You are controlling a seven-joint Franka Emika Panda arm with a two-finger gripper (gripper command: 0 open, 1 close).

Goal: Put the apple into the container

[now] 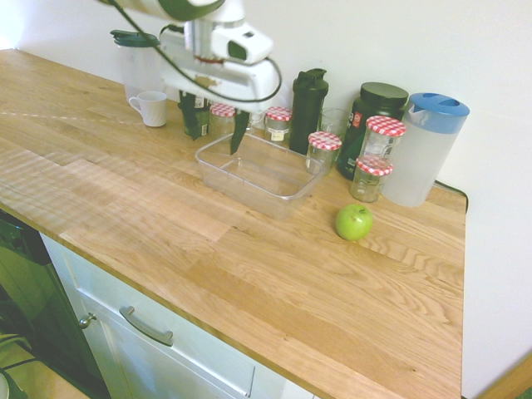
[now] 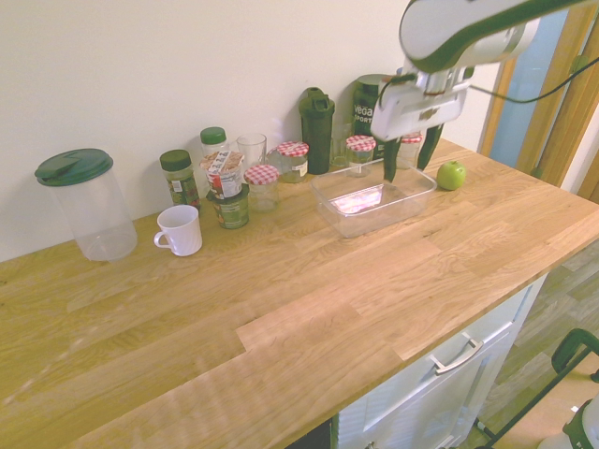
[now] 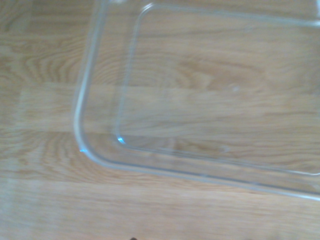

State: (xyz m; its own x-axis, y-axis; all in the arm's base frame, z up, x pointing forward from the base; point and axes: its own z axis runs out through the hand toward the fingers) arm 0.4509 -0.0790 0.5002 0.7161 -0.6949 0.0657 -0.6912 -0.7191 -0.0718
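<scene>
First exterior view: the gripper (image 1: 215, 135) hangs above the far left end of the container (image 1: 218, 165), pointing straight down, its two dark fingers spread wide with nothing between them. The clear tub stands on the wooden worktop (image 1: 249, 266) and holds nothing. The apple (image 1: 354, 222) lies on the bare wood off the tub's right end, near it but not touching, in front of a jar with a red-checked lid (image 1: 371, 177) and the tall jug with a blue lid (image 1: 427, 148). More checked-lid jars, a black shaker bottle (image 1: 307, 108) and a dark tub stand in a row along the wall behind the container. A white mug (image 1: 152, 108) sits further left.

Second exterior view: seen from the opposite side, the gripper (image 2: 410, 157) hovers over the right part of the container (image 2: 328, 194), jaws apart and empty. The apple (image 2: 451, 175) rests on the worktop (image 2: 281, 318) just beyond the tub's right end, clear of the fingers. The mug (image 2: 180, 230) and a large clear canister with a dark green lid (image 2: 82, 203) stand well to the left.

Wrist view: one rounded corner of the container (image 3: 82, 110) fills most of the picture, with the wood grain showing through its clear base. The apple is out of this picture.
</scene>
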